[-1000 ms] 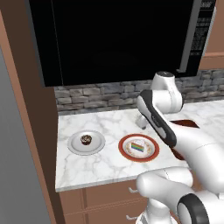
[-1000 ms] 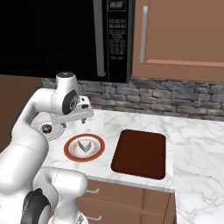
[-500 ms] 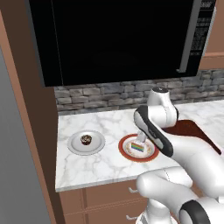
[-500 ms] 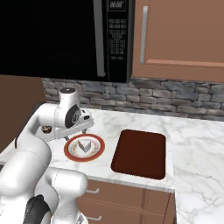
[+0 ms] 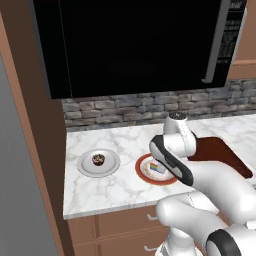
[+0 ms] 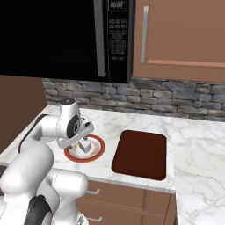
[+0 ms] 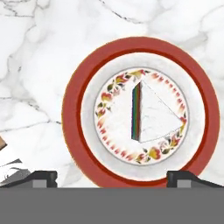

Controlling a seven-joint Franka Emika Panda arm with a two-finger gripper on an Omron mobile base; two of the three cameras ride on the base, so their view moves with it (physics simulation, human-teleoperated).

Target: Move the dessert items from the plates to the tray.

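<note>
The gripper, jaws apart, has dropped lower over the cake slice (still on its red-rimmed plate), ready to grasp.

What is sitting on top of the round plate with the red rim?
A triangular rainbow-layered cake slice with white icing lies on the red-rimmed round plate, covering part of its flower-patterned centre. The plate surface underneath the slice is hidden.

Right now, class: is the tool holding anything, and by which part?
Nothing is held. The tool hangs open above the cake slice on the red-rimmed plate.
</note>
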